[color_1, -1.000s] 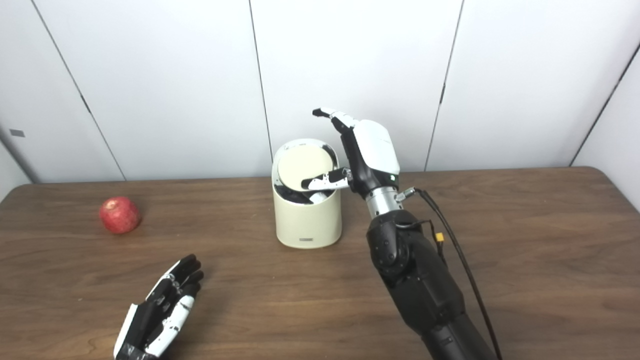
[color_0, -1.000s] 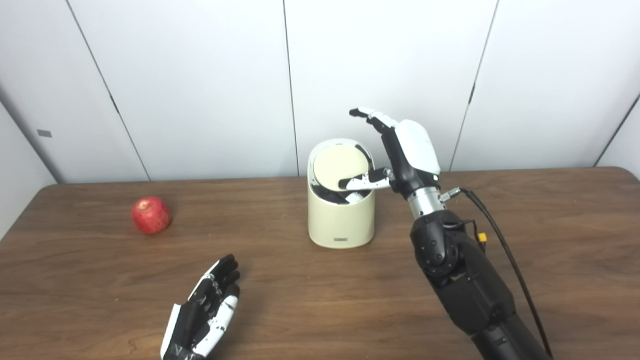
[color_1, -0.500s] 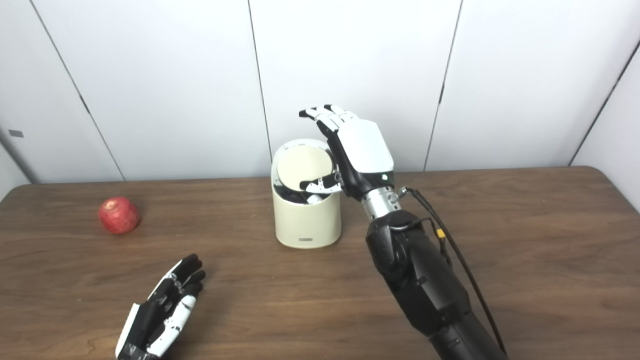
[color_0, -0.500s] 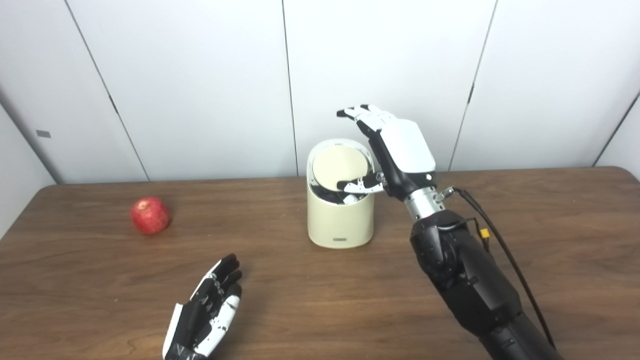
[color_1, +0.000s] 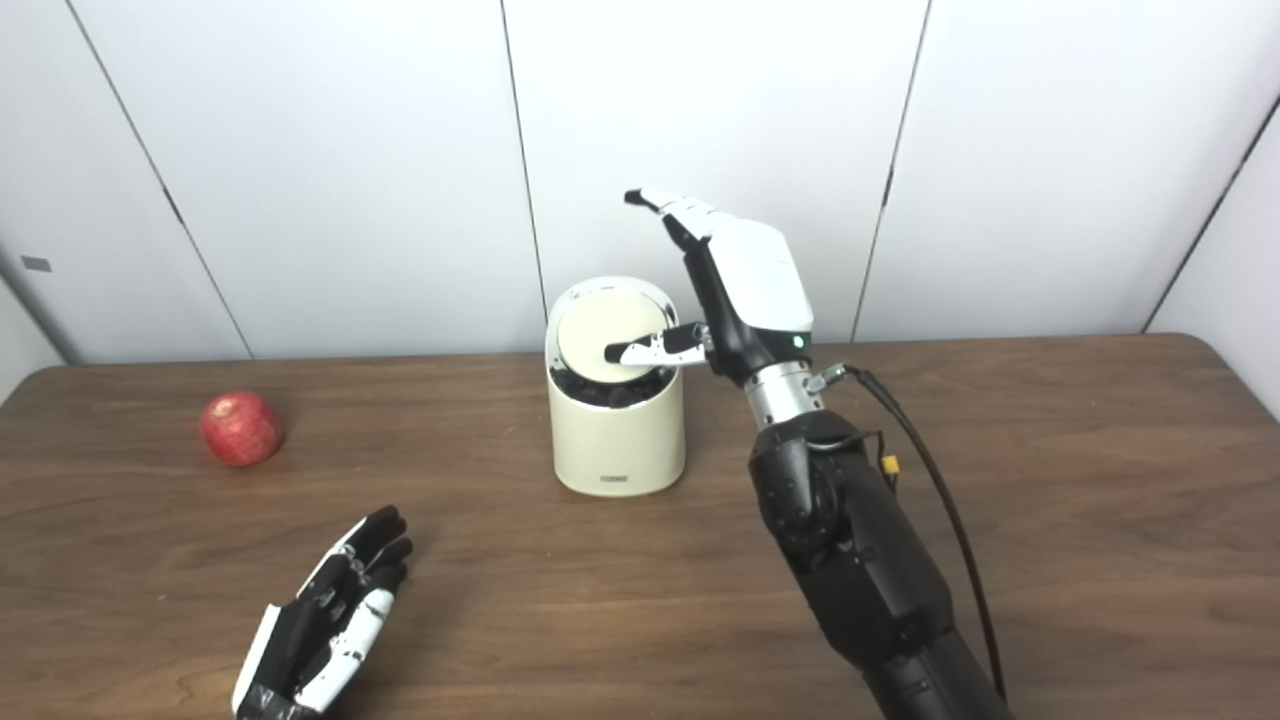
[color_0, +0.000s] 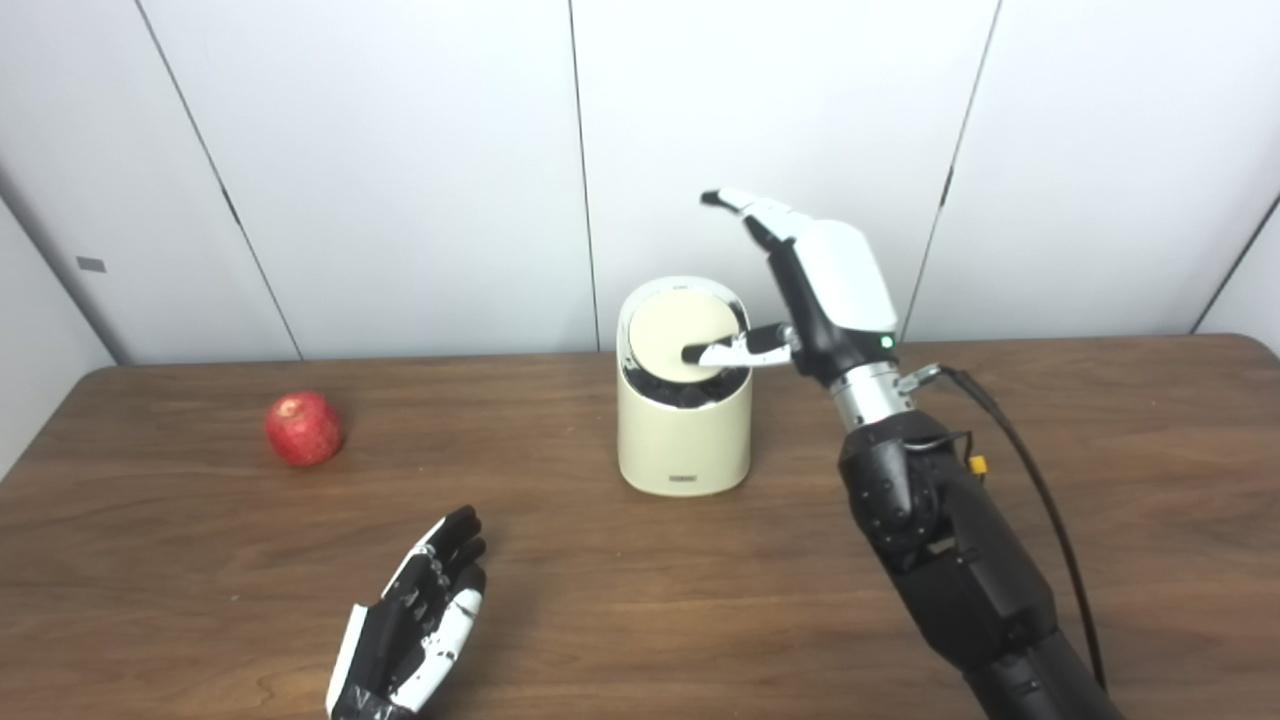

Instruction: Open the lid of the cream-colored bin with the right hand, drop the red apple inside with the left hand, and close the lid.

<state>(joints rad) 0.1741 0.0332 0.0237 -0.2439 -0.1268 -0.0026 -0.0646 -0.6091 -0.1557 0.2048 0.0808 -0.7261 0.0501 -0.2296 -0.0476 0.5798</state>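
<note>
The cream-colored bin stands upright just above the middle of the frame, at the far part of the table. Its round lid is shut, flush in the slanted top, and a glossy black crescent shows below it. What that dark crescent is cannot be made out.

The table is dark brown wood with a visible grain and fills the lower half of the frame. Behind it runs a wall of plain white panels split by thin dark seams. The red apple sits on the table at the left of the frame, well apart from the bin.

The right hand is raised to the right of the bin, its white back toward the camera. Its fingers are extended upward and held together above the bin's far rim, while the thumb reaches left across the lid and hovers over it. It grips nothing. The left hand lies at the lower left of the frame just above the table, palm up, fingers stretched out and slightly apart, holding nothing.
</note>
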